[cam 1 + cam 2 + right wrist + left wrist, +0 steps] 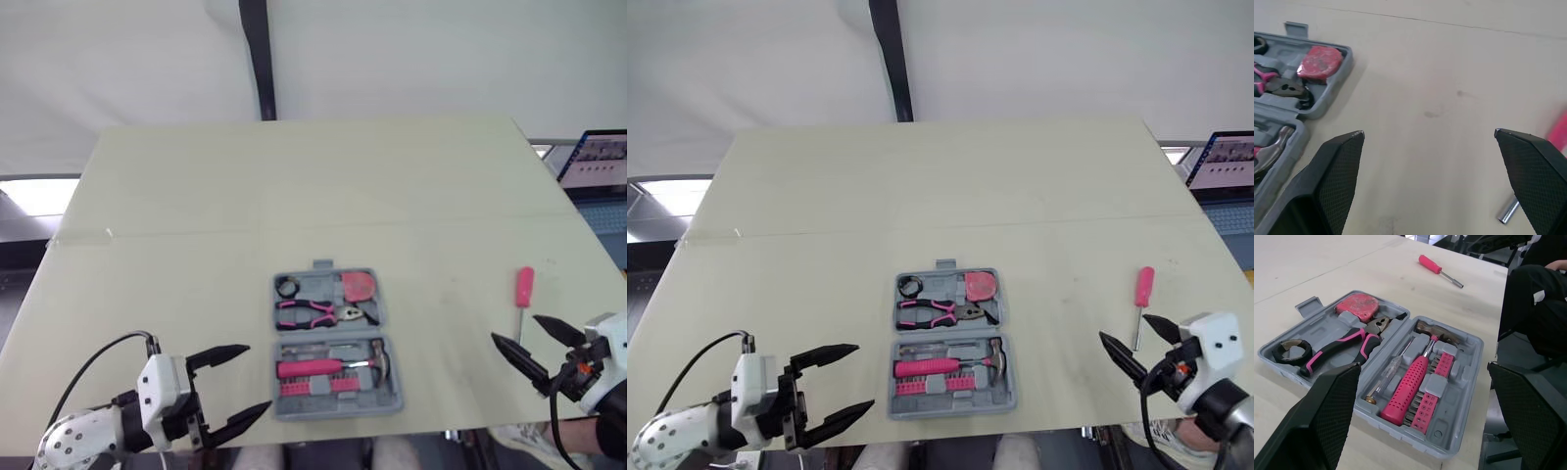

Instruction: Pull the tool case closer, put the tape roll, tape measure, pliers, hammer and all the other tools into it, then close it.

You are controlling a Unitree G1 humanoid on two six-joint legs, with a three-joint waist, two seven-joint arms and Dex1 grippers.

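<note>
Left gripper [257, 376]: jaws spread wide, holding nothing, well above the near edge of the table [294, 186]. The tool case [338, 343] lies just beside these jaws, on their inner side, lid open flat, not touching them; nothing stands between. It sits between the two grippers, closer to the left one. In the half farther from the jaws are the tape roll [288, 286], pliers [318, 313] and tape measure [359, 286]. In the nearer half are the hammer [338, 367] with its pink grip, a thin tester screwdriver [1388, 377] and a row of bits [1430, 394]. Right gripper [515, 328]: jaws also wide open and empty, well apart from the case. A pink-handled screwdriver [524, 294] lies loose on the table just ahead of these jaws, its shaft end pointing back into their gap, untouched. A laptop [600, 162] stands beyond the table's right edge, well clear of both grippers.
</note>
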